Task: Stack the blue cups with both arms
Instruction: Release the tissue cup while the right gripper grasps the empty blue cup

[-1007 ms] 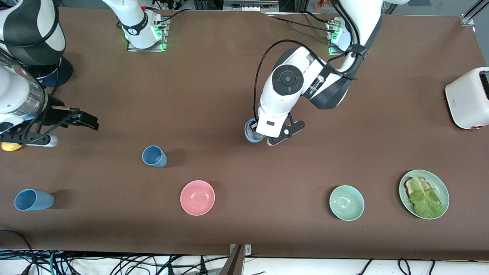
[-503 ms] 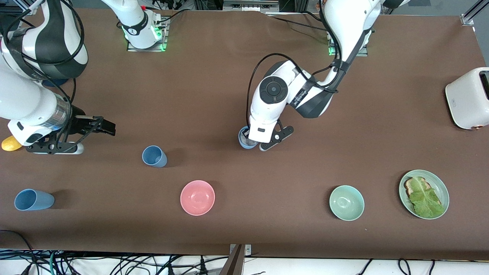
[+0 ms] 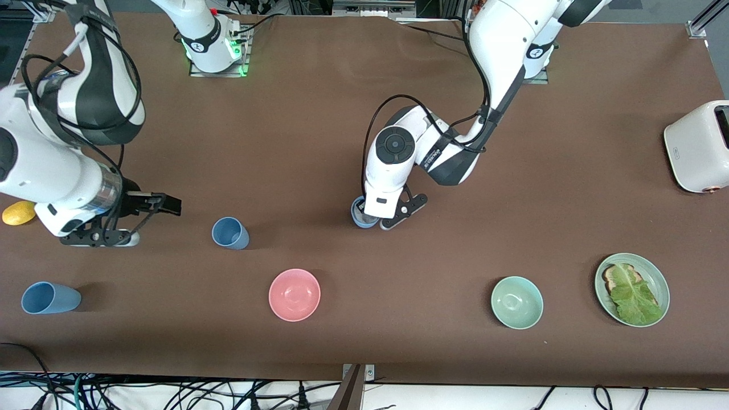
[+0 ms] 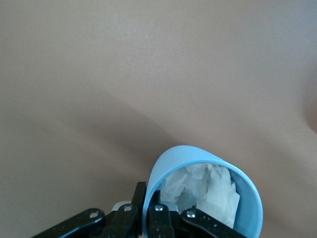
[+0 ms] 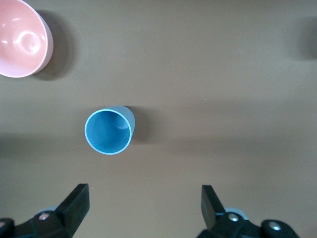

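Observation:
My left gripper (image 3: 367, 219) is shut on the rim of a blue cup (image 3: 357, 216), one finger inside and one outside, and holds it over the middle of the table. In the left wrist view this cup (image 4: 247, 198) has crumpled white paper (image 4: 213, 191) inside it, and the gripper (image 4: 156, 210) pinches its wall. My right gripper (image 3: 166, 204) is open and empty above the table, close beside a second blue cup (image 3: 230, 233) standing upright. In the right wrist view that cup (image 5: 109, 131) lies ahead of the open gripper (image 5: 143, 202). A third blue cup (image 3: 50, 298) sits near the front corner at the right arm's end.
A pink bowl (image 3: 294, 294) and a mint-green bowl (image 3: 516, 302) stand nearer the camera. A green plate (image 3: 655, 273) with bread and lettuce and a white toaster (image 3: 699, 146) are at the left arm's end. A yellow lemon (image 3: 17, 212) lies by the right arm. The pink bowl also shows in the right wrist view (image 5: 22, 39).
The left gripper has carried its blue cup toward the camera and toward the right arm's end. The right gripper has moved toward the upright blue cup, still open.

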Robot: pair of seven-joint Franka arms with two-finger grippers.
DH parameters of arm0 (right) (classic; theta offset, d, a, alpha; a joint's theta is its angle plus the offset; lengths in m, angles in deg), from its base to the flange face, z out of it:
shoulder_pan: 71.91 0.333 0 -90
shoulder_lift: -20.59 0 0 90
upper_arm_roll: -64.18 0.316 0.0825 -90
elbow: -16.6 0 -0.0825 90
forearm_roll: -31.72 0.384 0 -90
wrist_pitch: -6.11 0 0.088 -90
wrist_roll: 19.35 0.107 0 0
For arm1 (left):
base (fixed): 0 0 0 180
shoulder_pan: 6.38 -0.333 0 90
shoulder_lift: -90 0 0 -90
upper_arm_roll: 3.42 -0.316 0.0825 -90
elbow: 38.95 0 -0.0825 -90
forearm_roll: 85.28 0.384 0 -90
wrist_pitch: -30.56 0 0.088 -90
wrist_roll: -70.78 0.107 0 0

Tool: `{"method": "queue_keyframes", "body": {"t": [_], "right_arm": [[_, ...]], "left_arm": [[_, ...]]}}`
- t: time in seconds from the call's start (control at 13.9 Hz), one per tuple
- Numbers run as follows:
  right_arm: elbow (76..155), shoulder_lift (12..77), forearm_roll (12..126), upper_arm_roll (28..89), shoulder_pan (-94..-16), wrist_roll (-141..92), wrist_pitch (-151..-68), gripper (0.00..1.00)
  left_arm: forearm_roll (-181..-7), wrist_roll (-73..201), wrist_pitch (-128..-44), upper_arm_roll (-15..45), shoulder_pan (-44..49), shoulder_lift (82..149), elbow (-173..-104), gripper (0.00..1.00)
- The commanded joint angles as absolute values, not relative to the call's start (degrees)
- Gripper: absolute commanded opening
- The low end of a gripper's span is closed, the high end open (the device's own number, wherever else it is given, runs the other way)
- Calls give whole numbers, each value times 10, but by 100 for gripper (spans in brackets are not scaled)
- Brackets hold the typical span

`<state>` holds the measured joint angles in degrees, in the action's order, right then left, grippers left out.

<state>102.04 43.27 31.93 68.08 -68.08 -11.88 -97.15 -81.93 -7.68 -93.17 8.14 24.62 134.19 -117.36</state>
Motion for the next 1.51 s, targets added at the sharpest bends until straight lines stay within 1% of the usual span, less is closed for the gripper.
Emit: {"method": "queue_keyframes", "body": {"t": [0.0, 0.14, 0.29, 0.43, 0.5, 0.58, 0.65, 0.72, 0.79, 0.93, 1.22, 1.37, 1.44], "right_arm": [[1043, 438, 317, 683, -678, -128, -1006, 100], [1057, 440, 318, 683, -674, -126, -1020, 100], [1065, 448, 317, 683, -669, -126, -1038, 100], [1083, 467, 316, 683, -668, -128, -1081, 100], [1110, 464, 316, 683, -668, -128, -1118, 100], [1143, 462, 316, 683, -668, -128, -1163, 100], [1167, 462, 316, 683, -669, -129, -1201, 100], [1181, 463, 316, 683, -668, -129, -1229, 100], [1192, 464, 316, 683, -667, -129, -1249, 100], [1207, 468, 316, 683, -666, -129, -1275, 100], [1216, 474, 315, 683, -666, -129, -1284, 99], [1231, 476, 315, 683, -666, -129, -1302, 99], [1241, 476, 315, 683, -666, -129, -1309, 96]], "left_arm": [[-801, -99, -943, 79, 256, 1367, -1154, 0], [-798, -103, -971, 79, 256, 1370, -1159, 0], [-798, -108, -971, 79, 259, 1377, -1159, 0], [-798, -107, -971, 79, 259, 1377, -1158, 0], [-797, -99, -971, 79, 259, 1376, -1157, 17], [-796, -95, -971, 79, 257, 1375, -1157, 31], [-794, -82, -971, 78, 257, 1374, -1157, 48], [-789, -71, -971, 77, 257, 1371, -1156, 72], [-788, -68, -970, 77, 257, 1369, -1156, 100], [-785, -67, -970, 76, 257, 1366, -1156, 100], [-762, -43, -965, 77, 254, 1358, -1157, 100], [-762, -38, -962, 77, 253, 1344, -1158, 100], [-762, -37, -955, 77, 252, 1332, -1158, 100]]}}
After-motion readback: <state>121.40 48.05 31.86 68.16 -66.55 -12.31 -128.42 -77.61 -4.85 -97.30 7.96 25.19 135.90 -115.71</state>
